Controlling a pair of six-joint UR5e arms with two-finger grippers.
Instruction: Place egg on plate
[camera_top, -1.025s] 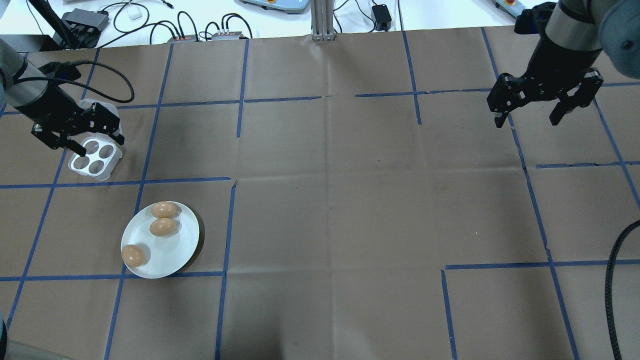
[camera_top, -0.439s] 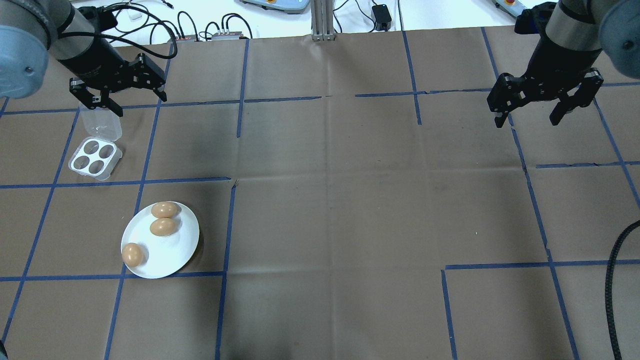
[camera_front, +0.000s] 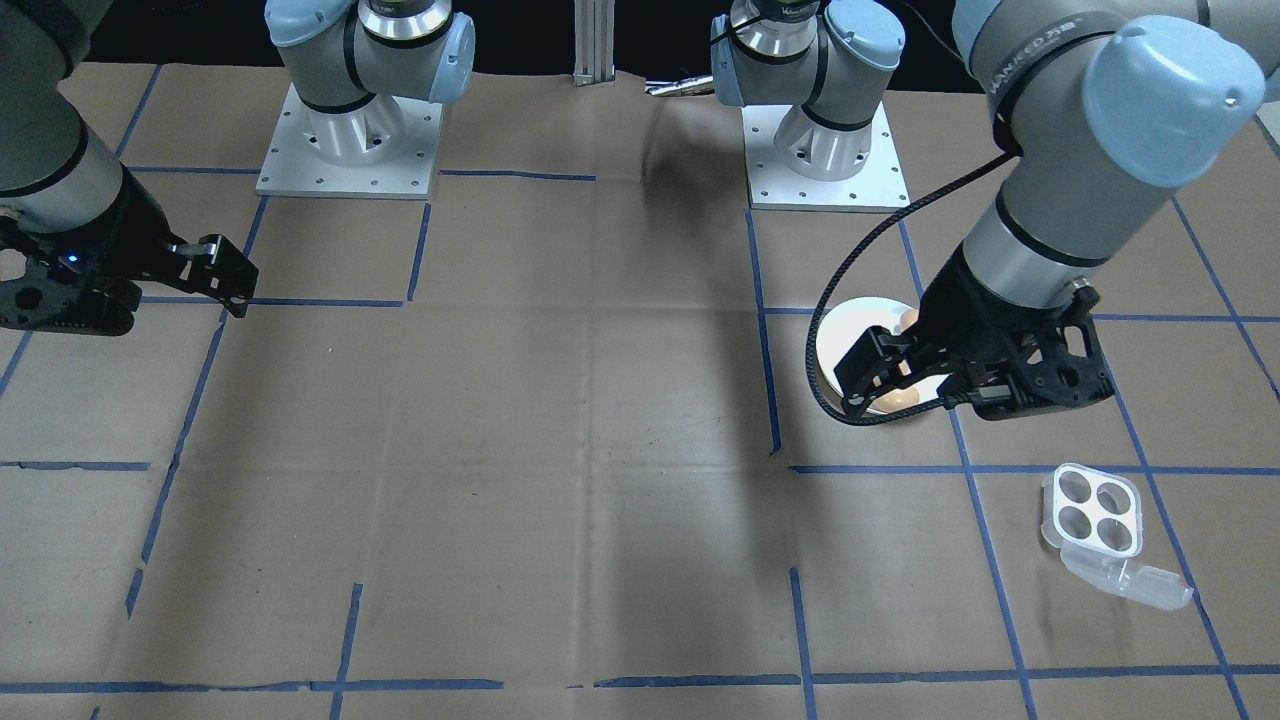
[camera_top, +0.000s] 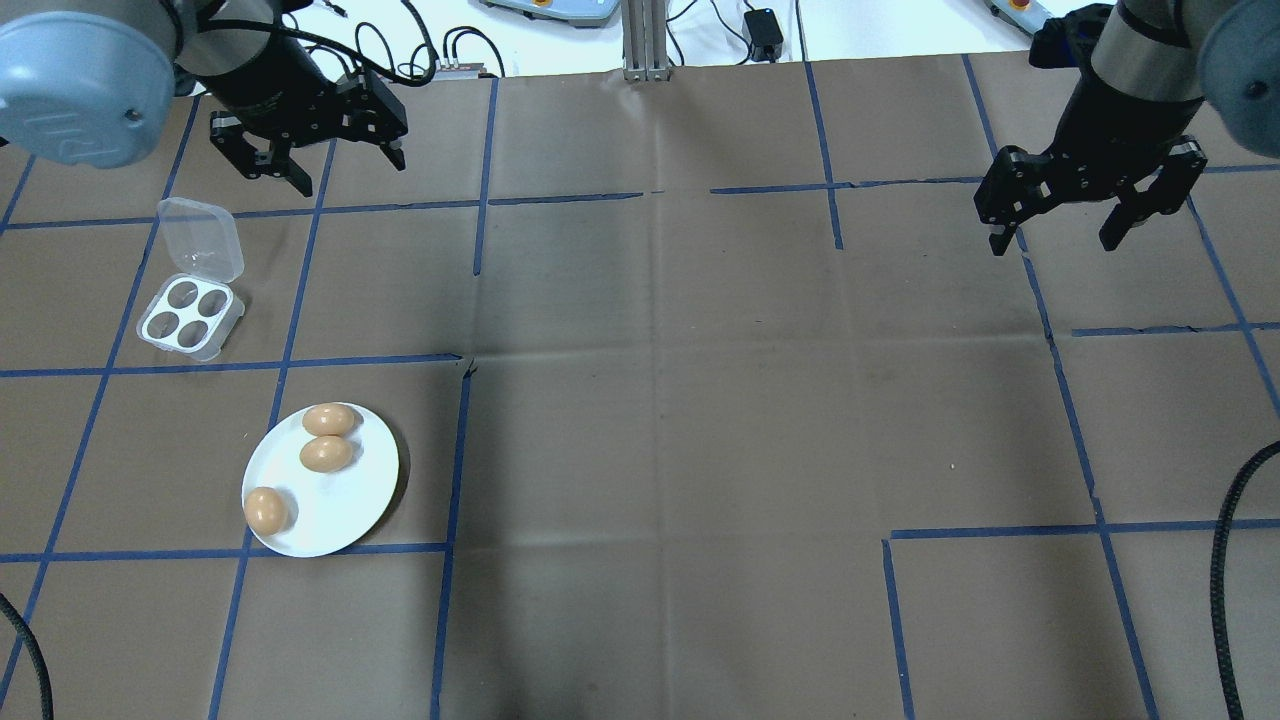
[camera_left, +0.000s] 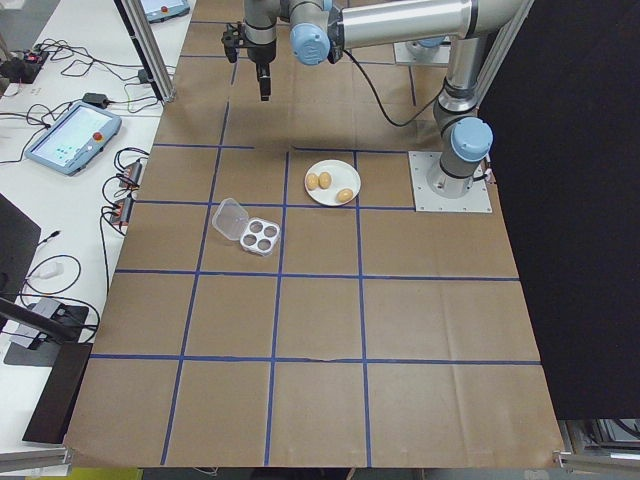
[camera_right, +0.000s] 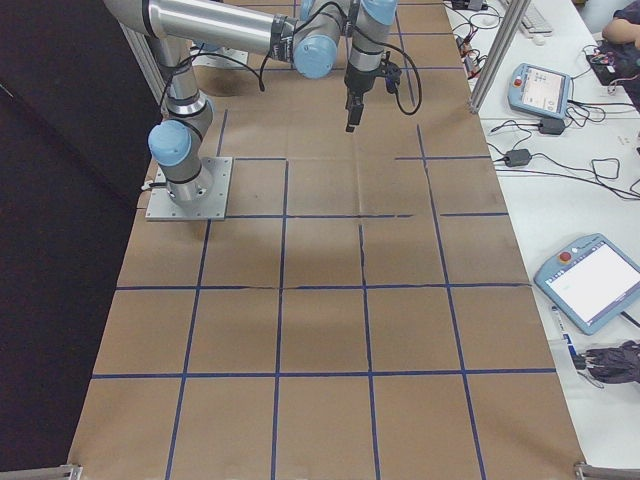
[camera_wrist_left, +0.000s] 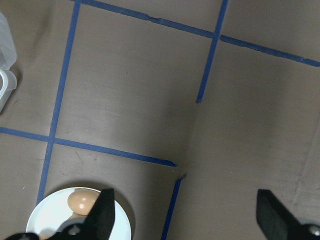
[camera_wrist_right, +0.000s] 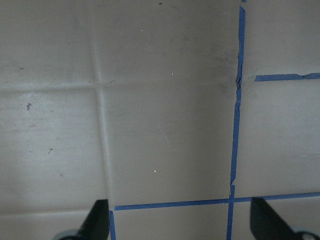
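We are holding our left gripper (camera_top: 322, 150) high with jaws spread and empty, at about half past one from the egg carton (camera_top: 190, 318), likely because nothing remains to lift: all four cups are showing empty. Three eggs (camera_top: 327, 453) are lying on the plate (camera_top: 365, 490), at roughly five o'clock from the carton. Our right gripper (camera_top: 1090, 215) is hanging open too, parked well apart so it is staying clear.
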